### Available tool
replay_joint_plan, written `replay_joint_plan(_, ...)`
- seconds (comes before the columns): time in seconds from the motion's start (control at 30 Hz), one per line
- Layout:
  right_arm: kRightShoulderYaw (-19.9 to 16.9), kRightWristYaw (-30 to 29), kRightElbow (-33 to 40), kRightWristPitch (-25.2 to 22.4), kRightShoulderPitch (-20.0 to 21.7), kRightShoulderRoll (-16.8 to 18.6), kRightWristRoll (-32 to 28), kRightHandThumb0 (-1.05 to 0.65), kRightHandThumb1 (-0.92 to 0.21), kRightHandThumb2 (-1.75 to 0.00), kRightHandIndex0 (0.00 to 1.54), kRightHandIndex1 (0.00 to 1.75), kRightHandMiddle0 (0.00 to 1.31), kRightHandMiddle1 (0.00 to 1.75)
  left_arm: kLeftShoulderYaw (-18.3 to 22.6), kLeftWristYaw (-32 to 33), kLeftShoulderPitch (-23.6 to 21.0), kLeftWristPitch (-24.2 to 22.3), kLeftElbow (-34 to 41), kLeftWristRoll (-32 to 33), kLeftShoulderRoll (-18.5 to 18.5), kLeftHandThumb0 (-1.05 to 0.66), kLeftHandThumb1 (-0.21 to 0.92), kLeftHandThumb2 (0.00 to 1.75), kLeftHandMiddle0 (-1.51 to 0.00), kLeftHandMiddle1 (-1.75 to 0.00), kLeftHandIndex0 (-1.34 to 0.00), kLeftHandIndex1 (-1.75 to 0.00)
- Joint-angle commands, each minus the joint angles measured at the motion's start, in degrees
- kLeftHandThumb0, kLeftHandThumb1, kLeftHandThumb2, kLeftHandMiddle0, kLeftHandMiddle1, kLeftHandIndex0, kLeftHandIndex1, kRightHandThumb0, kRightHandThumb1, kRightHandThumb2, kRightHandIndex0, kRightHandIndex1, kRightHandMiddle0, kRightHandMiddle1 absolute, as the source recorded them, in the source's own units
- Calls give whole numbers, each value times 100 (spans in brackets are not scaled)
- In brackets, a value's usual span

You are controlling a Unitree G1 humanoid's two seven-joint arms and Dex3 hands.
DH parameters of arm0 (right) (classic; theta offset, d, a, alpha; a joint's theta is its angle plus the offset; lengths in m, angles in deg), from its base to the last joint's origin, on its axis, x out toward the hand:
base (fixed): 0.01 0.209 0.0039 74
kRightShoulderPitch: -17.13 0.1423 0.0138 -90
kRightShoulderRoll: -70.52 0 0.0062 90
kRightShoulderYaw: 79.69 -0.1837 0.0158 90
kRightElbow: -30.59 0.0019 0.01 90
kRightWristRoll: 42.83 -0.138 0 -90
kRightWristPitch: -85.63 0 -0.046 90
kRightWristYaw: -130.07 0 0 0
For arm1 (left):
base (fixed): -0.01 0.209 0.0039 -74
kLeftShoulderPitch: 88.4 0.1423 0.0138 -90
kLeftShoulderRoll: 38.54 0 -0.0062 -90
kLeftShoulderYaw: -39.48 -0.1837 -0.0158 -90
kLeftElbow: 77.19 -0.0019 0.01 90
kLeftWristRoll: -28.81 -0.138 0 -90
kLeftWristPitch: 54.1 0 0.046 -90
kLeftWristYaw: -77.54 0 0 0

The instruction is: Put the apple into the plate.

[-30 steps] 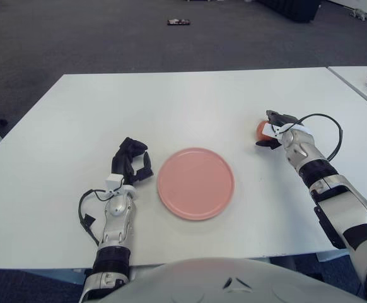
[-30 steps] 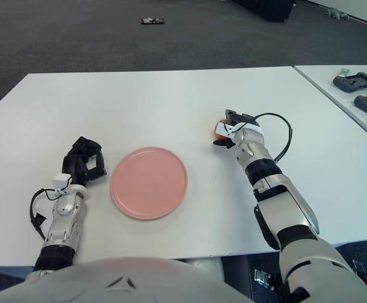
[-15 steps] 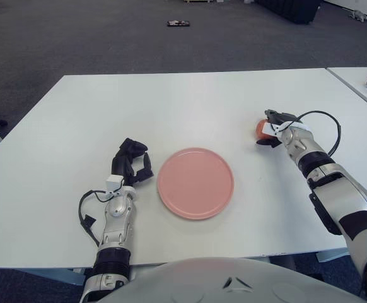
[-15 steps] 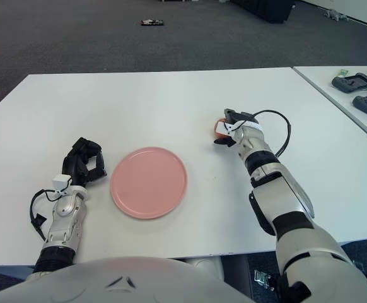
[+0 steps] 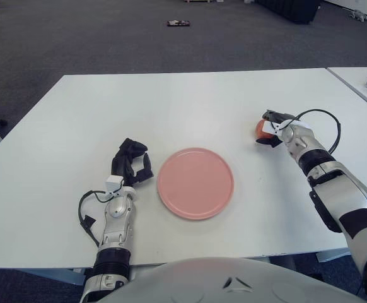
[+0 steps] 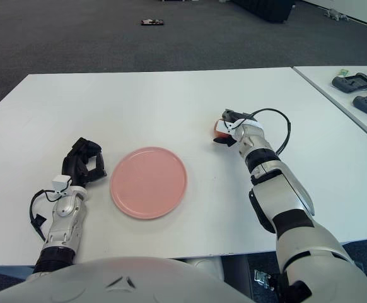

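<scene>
Nothing shifted: right hand (image 5: 273, 128) clasps apple (image 5: 260, 129) on white table (image 5: 190, 101).

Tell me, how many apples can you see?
1. The apple sits on the white table, right of the pink plate, with the right hand closed around it. The hand covers part of it.

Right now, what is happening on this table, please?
The robot's right hand is at the apple, with its fingers around it, on the right side of the white table. The apple is not yet in the pink plate, which sits empty near the middle, to the left of the apple. The left hand is idle, curled, just to the left of the plate.
</scene>
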Motion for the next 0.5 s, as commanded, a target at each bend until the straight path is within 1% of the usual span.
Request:
replay_joint_plan(0.0, 105, 94, -212, 115, -268, 145, -44, -75, -40, -105, 0, 128, 0, 135, 14, 6, 113, -186, -174, 11, 14, -51, 25, 141, -129, -175, -67, -175)
replay_joint_plan(0.03, 95, 104, -218, 123, -260, 152, -55, -74, -39, -106, 0, 130, 0, 138, 12, 9, 114, -195, -172, 7, 13, -51, 25, 141, -129, -175, -67, -175)
replay_joint_plan(0.07, 82, 123, -212, 125, -256, 154, -71, -72, -37, -110, 3, 137, 0, 151, 12, 11, 114, -206, -169, 6, 13, -51, 25, 141, -129, -175, -67, -175)
replay_joint_plan(0.13, 59, 152, -208, 130, -248, 159, -98, -69, -35, -114, 9, 144, 5, 165, 12, 15, 115, -223, -165, 6, 13, -51, 25, 141, -129, -175, -67, -175)
replay_joint_plan(0.2, 17, 179, -196, 104, -244, 165, -141, -67, -34, -115, 13, 148, 10, 170, 14, 24, 114, -247, -160, 4, 15, -51, 25, 141, -128, -175, -67, -175)
replay_joint_plan(0.23, -6, 192, -185, 83, -242, 168, -167, -63, -36, -116, 15, 149, 19, 171, 15, 30, 114, -259, -157, 2, 15, -50, 26, 140, -127, -175, -66, -175)
replay_joint_plan(0.27, -44, 196, -156, 37, -247, 173, -210, -56, -38, -116, 18, 151, 30, 172, 17, 39, 114, -266, -155, -3, 16, -50, 26, 139, -126, -175, -66, -175)
replay_joint_plan(0.3, -66, 197, -135, 5, -250, 176, -242, -52, -39, -117, 21, 152, 38, 173, 18, 46, 114, -270, -153, -5, 17, -50, 27, 139, -126, -175, -65, -175)
replay_joint_plan(0.4, -144, 142, -132, -137, -249, 223, -347, -48, -39, -121, 28, 154, 50, 174, 19, 71, 117, -272, -145, -22, 24, -50, 27, 138, -126, -175, -65, -175)
replay_joint_plan(0.47, -163, 130, -109, -192, -253, 232, -371, -48, -37, -124, 32, 156, 53, 174, 19, 76, 118, -274, -141, -28, 26, -50, 27, 138, -126, -175, -65, -175)
